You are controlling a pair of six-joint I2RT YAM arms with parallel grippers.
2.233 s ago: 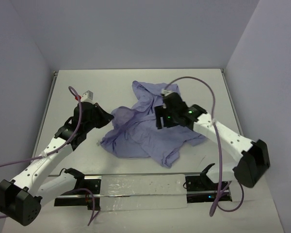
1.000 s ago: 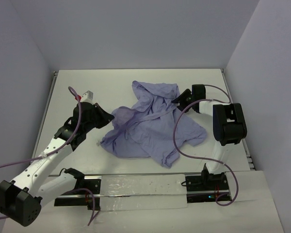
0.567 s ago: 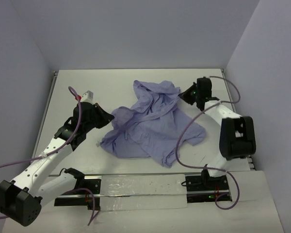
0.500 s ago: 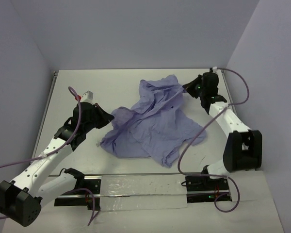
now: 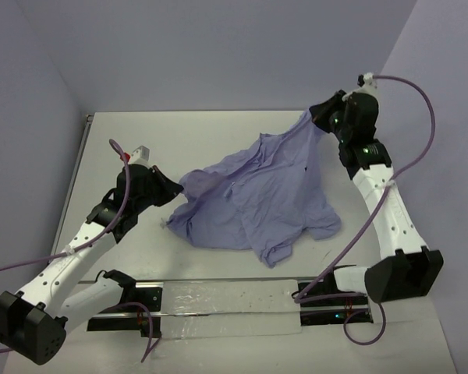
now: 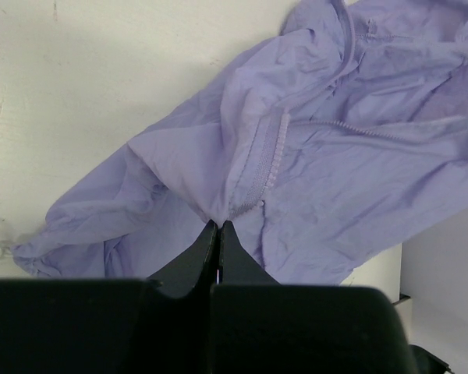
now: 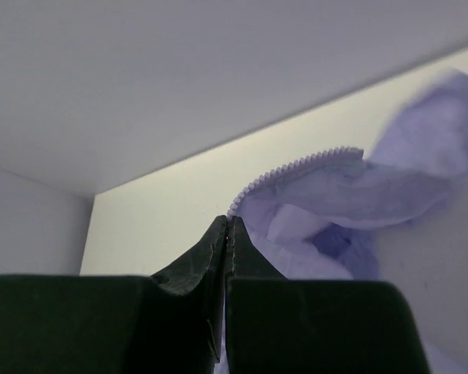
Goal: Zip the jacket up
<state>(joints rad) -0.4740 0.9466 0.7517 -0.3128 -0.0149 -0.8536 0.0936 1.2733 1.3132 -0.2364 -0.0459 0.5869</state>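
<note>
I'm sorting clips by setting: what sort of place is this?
Probably a robot lab workcell: a white table boxed in by plain walls, left arm and right arm bolted at its near edge, one jacket as prop.

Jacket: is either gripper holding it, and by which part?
Both. Left gripper pinches the jacket beside its zipper edge; right gripper pinches the zipper edge's end.

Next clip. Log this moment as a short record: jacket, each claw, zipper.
jacket: lavender, crumpled on the table, far right corner lifted
left claw: shut, pinching the jacket's left edge
right claw: shut, pinching the lifted corner
zipper: teeth run along the free edge at the right claw, unjoined there
</note>
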